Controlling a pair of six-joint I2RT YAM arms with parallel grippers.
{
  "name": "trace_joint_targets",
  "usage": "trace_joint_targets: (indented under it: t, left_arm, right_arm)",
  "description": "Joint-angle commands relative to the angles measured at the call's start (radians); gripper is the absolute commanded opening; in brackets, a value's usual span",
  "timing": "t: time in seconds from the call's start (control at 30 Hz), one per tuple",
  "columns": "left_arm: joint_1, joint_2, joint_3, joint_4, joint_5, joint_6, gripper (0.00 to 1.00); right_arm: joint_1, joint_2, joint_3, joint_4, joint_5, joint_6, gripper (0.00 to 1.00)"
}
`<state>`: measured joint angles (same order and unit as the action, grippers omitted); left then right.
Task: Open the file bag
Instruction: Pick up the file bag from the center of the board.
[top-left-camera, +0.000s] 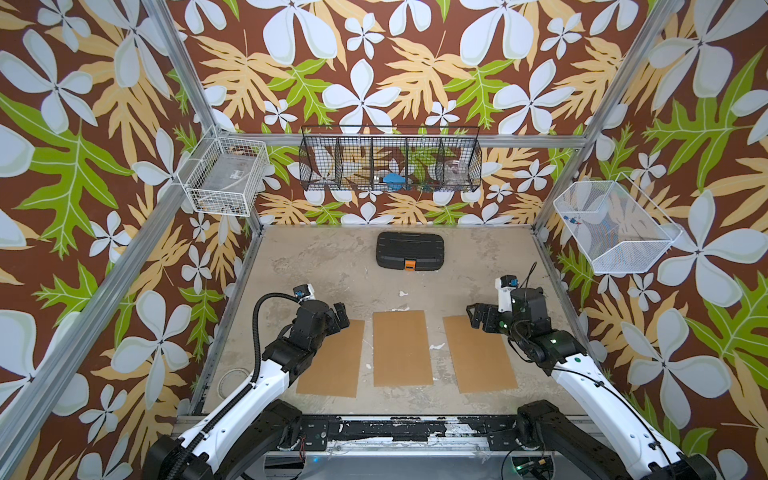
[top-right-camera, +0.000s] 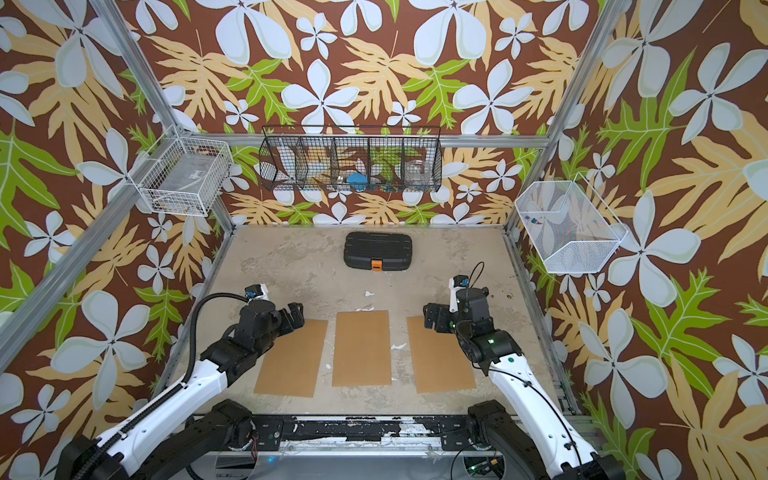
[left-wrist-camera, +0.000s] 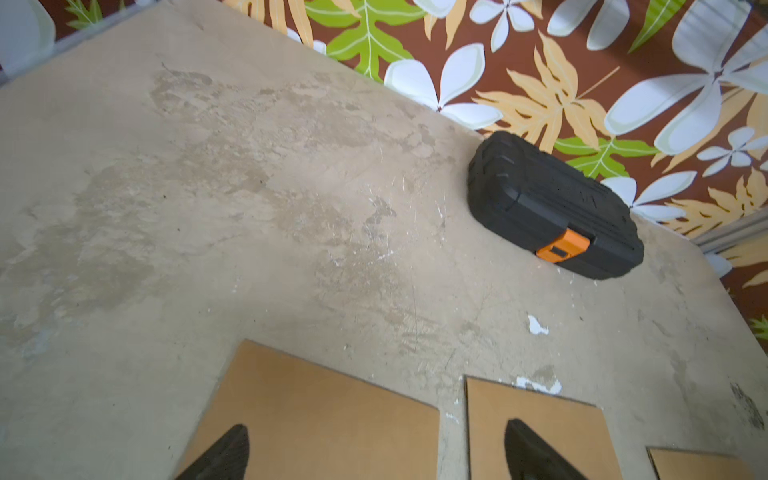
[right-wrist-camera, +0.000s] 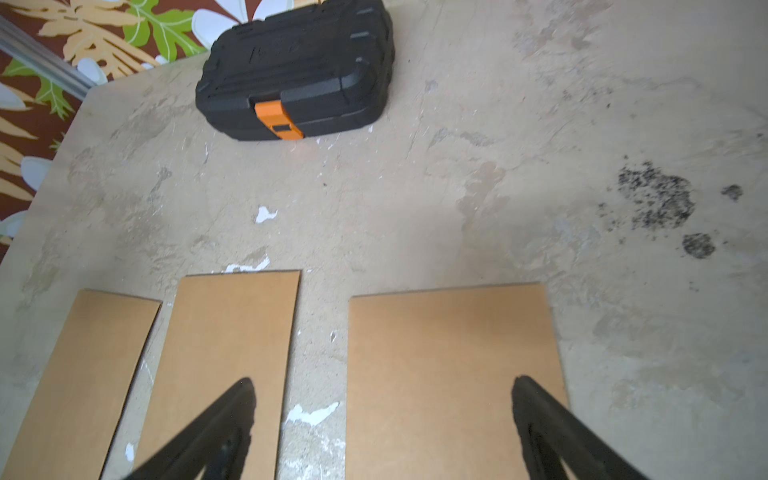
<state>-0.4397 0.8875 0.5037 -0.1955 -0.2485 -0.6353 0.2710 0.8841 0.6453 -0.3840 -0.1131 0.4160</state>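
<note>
Right hand and left hand spread wide, empty, about equally far from the black case lying crosswise ahead, orange latch turned toward them.

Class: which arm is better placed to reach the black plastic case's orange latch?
Right, probably: the right gripper, open, faces the orange latch of the black plastic case squarely; the left gripper views it obliquely.
</note>
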Motion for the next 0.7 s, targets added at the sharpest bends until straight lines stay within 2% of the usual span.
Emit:
trace_joint_targets:
  t: [0.0,0.17,0.43,0.57,0.67]
  left_arm:
    - [-0.023,-0.011,-0.011,-0.061,0.081,-0.026,1.00]
    - [-0.113,0.022,-0.007,-0.086,0.089,-0.060,1.00]
    - [-0.256,0.121,0.021,-0.127,0.089,-0.134,1.00]
    - [-0.301,0.181,0.041,-0.120,0.094,-0.139,0.95]
    - [-0.316,0.223,0.052,-0.109,0.108,-0.138,0.86]
  right_arm:
    - [0.014,-0.014,-0.022,-0.033,-0.055,0.021,0.95]
    - [0.028,-0.013,-0.055,-0.036,-0.124,0.037,0.90]
    - [0.094,0.015,-0.047,-0.065,-0.143,0.063,0.89]
    - [0.133,0.044,-0.060,-0.044,-0.155,0.081,0.87]
    - [0.159,0.072,-0.075,-0.007,-0.195,0.097,0.85]
